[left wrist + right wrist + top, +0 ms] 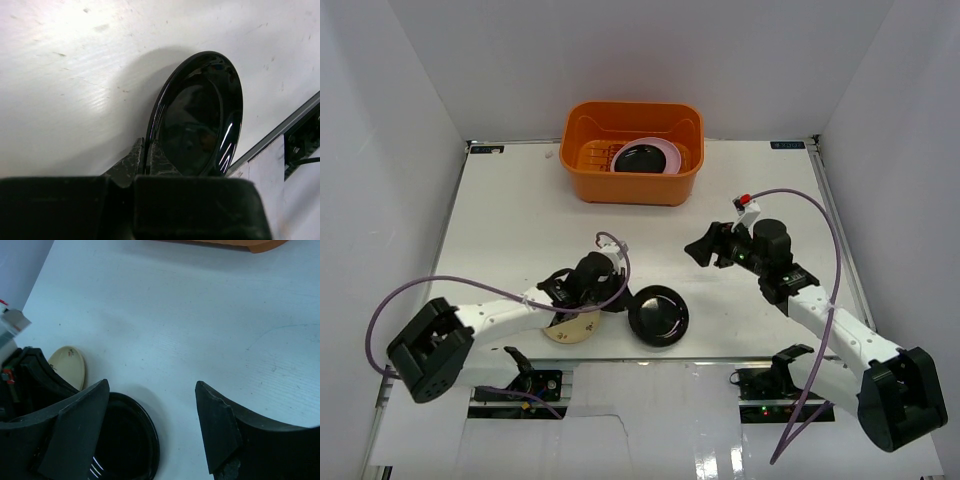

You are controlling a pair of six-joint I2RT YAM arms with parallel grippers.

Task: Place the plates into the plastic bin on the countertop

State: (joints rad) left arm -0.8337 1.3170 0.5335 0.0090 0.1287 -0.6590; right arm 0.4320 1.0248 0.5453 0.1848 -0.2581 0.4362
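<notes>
Left claw [146,155]: closed tight on the left rim of the near black plate [200,120], one finger on each face of the rim. The plate extends right from the fingertips. It cannot be told whether it is clear of the bench [520,220].

Position of that plate: near edge of the bench, roughly central, beside the metal edging.

Tan plate [570,328]: flat on the bench just left of the near black plate, partly under the left wrist. Small brown marks show on it in the right wrist view.

Right claw [150,387]: wide, nothing between its fingers [80,430]. It hangs above the bench on the right side, pointing left, well apart from every plate.

Bin [630,185]: far centre of the bench. Inside, at its right end, the far black plate [645,158] rests on the pink plate [667,148].

Writing: two dark labels [786,145] sit at the far corners of the bench. Their text is too small to read.
</notes>
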